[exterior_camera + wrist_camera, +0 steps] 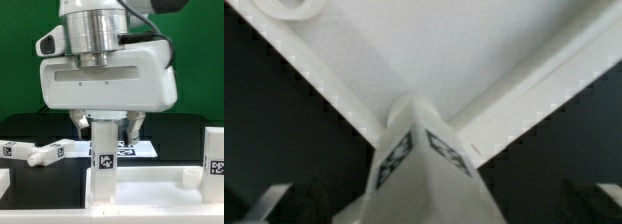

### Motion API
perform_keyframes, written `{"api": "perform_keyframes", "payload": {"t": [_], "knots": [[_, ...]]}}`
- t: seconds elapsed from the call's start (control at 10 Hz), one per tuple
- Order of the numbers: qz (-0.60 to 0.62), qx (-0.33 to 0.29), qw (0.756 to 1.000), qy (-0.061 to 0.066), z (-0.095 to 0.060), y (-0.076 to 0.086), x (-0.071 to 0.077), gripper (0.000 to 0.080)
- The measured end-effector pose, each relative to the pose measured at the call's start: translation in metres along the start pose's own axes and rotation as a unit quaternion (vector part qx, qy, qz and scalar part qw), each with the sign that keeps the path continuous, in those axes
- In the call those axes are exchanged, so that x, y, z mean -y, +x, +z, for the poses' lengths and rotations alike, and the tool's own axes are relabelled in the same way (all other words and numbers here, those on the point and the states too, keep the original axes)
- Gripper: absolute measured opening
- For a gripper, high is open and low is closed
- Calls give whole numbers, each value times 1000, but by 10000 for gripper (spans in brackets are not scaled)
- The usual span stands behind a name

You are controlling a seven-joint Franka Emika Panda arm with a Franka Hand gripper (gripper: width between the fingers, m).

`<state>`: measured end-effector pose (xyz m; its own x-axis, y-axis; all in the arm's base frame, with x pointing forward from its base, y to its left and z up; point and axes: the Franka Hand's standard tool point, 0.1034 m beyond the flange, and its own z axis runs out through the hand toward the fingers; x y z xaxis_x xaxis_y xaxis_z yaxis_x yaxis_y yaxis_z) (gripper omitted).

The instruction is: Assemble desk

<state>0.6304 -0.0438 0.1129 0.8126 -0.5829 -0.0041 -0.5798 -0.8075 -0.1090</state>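
1. Currently the claw point(107, 128) hangs straight above one corner of the tabletop panel point(150, 190), the corner toward the exterior view's left. Its two fingers stand either side of the top of an upright leg point(103, 158) planted in that corner. The wrist view shows a dark gap between the leg and each finger, so the claw reads as parted and holding nothing.
2. The desk is part built. The panel lies rim-up on the black table point(175, 135), and a second leg point(213, 158) stands at the panel's end toward the exterior view's right. Loose legs point(32, 152) lie off the panel on the exterior view's left, and the marker board point(142, 150) sits behind the panel.
3. If the upright leg is not fully seated, an off-centre closing or a finger brushing it could tilt it or pull it out of the panel.
4. A turn made with a weak grip could slip on the smooth plastic, or drag the whole panel sideways.
5. The joint between leg and panel is hidden: the rim covers it in the exterior view, and the wrist view looks down the leg's length.
6. The panel is cut off at the picture edges. The fingertips are dark blurs in the wrist view, and a round feature on the panel there is cropped.
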Motion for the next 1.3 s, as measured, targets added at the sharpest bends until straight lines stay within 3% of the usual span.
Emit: {"api": "perform_keyframes", "payload": {"t": [0.2, 0.3, 0.4, 0.6, 0.8, 0.9, 1.1, 1.3], "knots": [[-92, -1, 996, -5, 0, 1, -1, 648], [-277, -13, 961, -25, -2, 6, -2, 649], [-359, -11, 933, -24, -2, 8, -5, 649], [-341, -11, 940, -24, -2, 8, -6, 649], [-293, -12, 956, -23, -1, 8, -6, 328], [-243, -22, 970, -20, -1, 10, -5, 284], [-153, -57, 986, -12, 0, 12, -3, 284], [72, -57, 996, 1, 0, 13, -7, 284]]}}
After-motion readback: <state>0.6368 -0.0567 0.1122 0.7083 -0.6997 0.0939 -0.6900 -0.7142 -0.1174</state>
